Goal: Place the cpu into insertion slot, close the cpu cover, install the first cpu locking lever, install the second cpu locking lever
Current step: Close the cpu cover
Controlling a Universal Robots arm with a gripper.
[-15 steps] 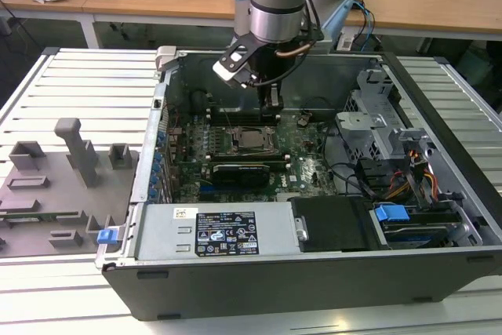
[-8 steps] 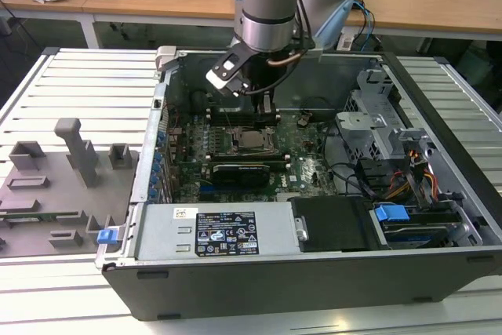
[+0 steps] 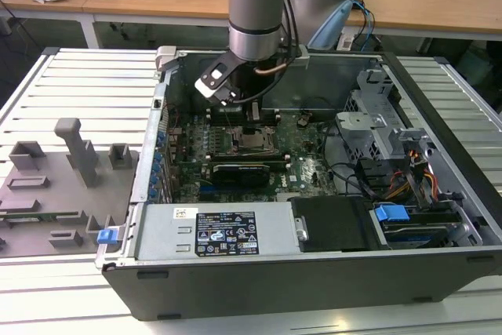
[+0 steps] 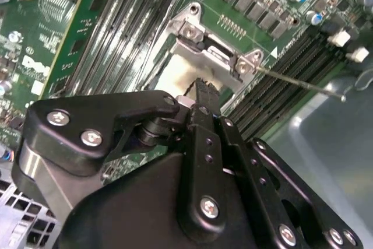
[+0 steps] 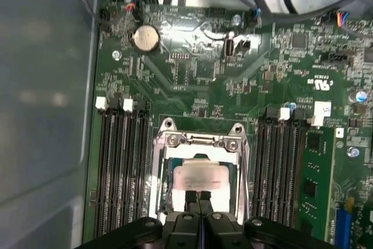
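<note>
The gripper (image 5: 198, 195) has its jaws pressed together, tips right over the pale top of the cpu (image 5: 201, 178); whether they touch it I cannot tell. The cpu lies in the insertion slot (image 5: 201, 157), framed by the cpu cover (image 5: 201, 140), with memory slots (image 5: 119, 167) on either side. A thin lever (image 4: 297, 81) juts from the cover's corner, all inside the open case (image 3: 314, 272).

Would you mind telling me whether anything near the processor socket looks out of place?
Yes: in the second wrist view a thin metal lever juts from a corner of the insertion slot across the memory slots, apparently unlatched. The cpu itself looks squarely seated.
</note>
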